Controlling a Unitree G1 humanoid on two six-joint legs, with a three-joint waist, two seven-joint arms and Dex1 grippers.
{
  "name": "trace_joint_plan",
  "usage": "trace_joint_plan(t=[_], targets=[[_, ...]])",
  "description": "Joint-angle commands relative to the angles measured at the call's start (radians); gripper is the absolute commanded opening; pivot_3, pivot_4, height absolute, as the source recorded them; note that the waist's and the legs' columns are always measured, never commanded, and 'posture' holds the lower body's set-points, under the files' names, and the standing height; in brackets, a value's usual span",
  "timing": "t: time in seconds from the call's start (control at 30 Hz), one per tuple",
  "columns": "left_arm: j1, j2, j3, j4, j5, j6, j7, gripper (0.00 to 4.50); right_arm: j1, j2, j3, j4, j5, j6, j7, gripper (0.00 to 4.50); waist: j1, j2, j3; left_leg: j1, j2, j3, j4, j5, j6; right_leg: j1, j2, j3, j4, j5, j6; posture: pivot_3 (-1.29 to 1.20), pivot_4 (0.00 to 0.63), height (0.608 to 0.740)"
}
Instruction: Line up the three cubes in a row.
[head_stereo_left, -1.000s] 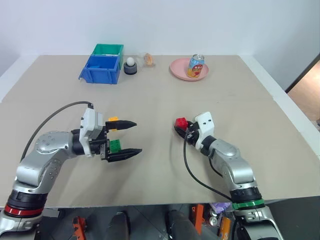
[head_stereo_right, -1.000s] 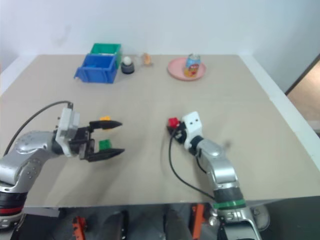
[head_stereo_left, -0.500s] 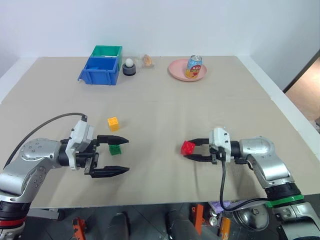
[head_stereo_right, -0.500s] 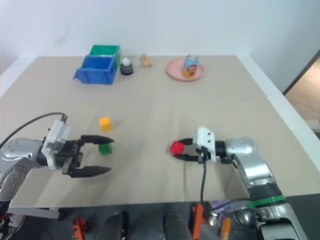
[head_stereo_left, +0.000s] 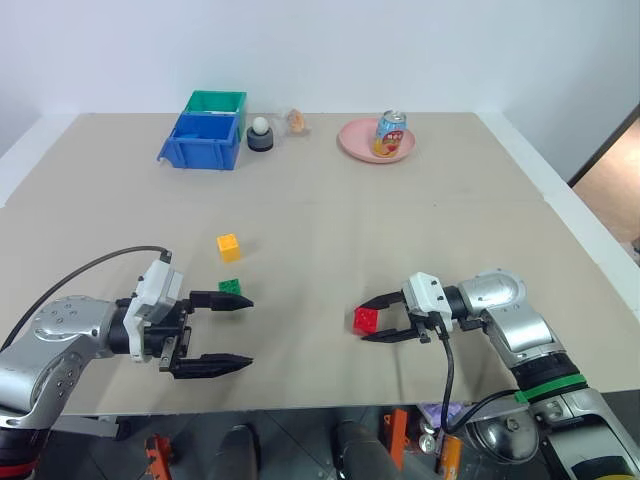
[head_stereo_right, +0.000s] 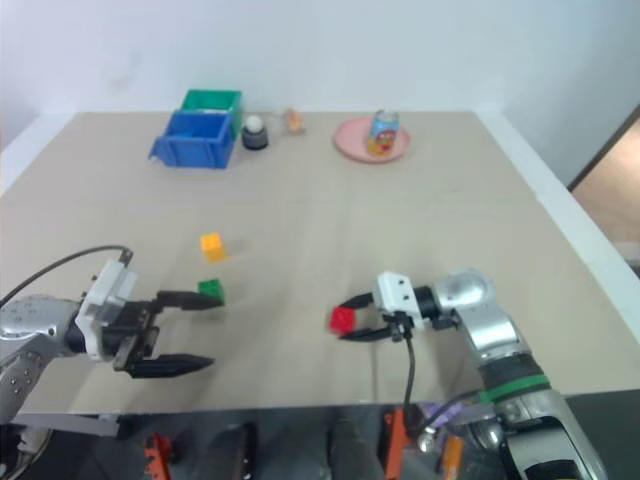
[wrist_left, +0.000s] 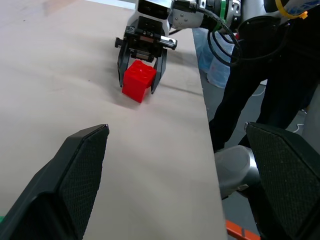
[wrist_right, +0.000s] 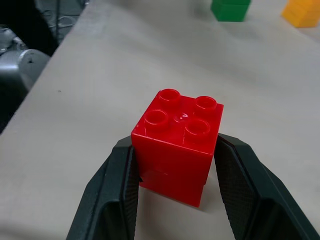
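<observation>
My right gripper (head_stereo_left: 368, 320) is shut on the red cube (head_stereo_left: 365, 319), holding it by two sides with its studs up, low over the table near the front edge. Its fingers point left. The right wrist view has the red cube (wrist_right: 177, 145) pinched between both pads. The green cube (head_stereo_left: 230, 287) sits on the table, with the yellow cube (head_stereo_left: 228, 246) a little farther back, almost in line. My left gripper (head_stereo_left: 248, 332) is open and empty, pointing right, its far finger just in front of the green cube. The left wrist view faces the red cube (wrist_left: 138, 80).
At the back stand a blue bin (head_stereo_left: 203, 140) and a green bin (head_stereo_left: 217, 100), a white ball on a dark ring (head_stereo_left: 260, 132), and a pink plate (head_stereo_left: 355, 143) carrying a can (head_stereo_left: 390, 133). The table's front edge lies close under both grippers.
The right gripper carried the red cube back toward the front edge and its wrist turned to point left. The left gripper drew back, so the green cube is no longer between its fingers.
</observation>
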Motion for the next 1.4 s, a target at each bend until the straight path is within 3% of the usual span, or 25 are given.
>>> trace_joint_plan(t=[0.03, 0.37, 0.77, 1.4], targets=[[0.027, 0.011, 0.050, -0.052, -0.027, 0.006, 0.016, 4.50, -0.044, 0.001, -0.002, 0.047, 0.009, 0.034, 0.044, 1.67, 0.000, 0.000, 0.000, 0.000, 0.000, 0.000, 0.000, 0.000, 0.000, 0.000, 0.000, 0.000, 0.000, 0.000, 0.000, 0.00, 0.150, 0.740], [0.031, 0.014, 0.068, -0.048, -0.044, 0.018, 0.035, 4.50, -0.134, 0.037, 0.005, 0.222, -0.038, -0.078, 0.065, 1.67, 0.000, 0.000, 0.000, 0.000, 0.000, 0.000, 0.000, 0.000, 0.000, 0.000, 0.000, 0.000, 0.000, 0.000, 0.000, 0.00, 0.150, 0.740], [0.018, 0.015, 0.083, -0.049, -0.054, 0.039, 0.048, 4.50, -0.144, 0.049, 0.077, 0.261, -0.050, -0.188, 0.112, 1.67, -0.001, 0.000, 0.000, 0.001, 0.000, 0.000, -0.001, 0.000, 0.000, 0.000, 0.000, 0.000, 0.000, 0.000, -0.001, 0.00, 0.150, 0.740], [-0.002, 0.014, 0.074, -0.044, -0.048, 0.040, 0.057, 4.50, -0.185, 0.072, 0.080, 0.340, -0.080, -0.229, 0.088, 1.67, -0.005, 0.000, 0.000, 0.006, 0.001, 0.000, -0.001, 0.000, 0.000, 0.004, 0.001, 0.000, 0.000, 0.001, -0.002, 0.00, 0.150, 0.740]])
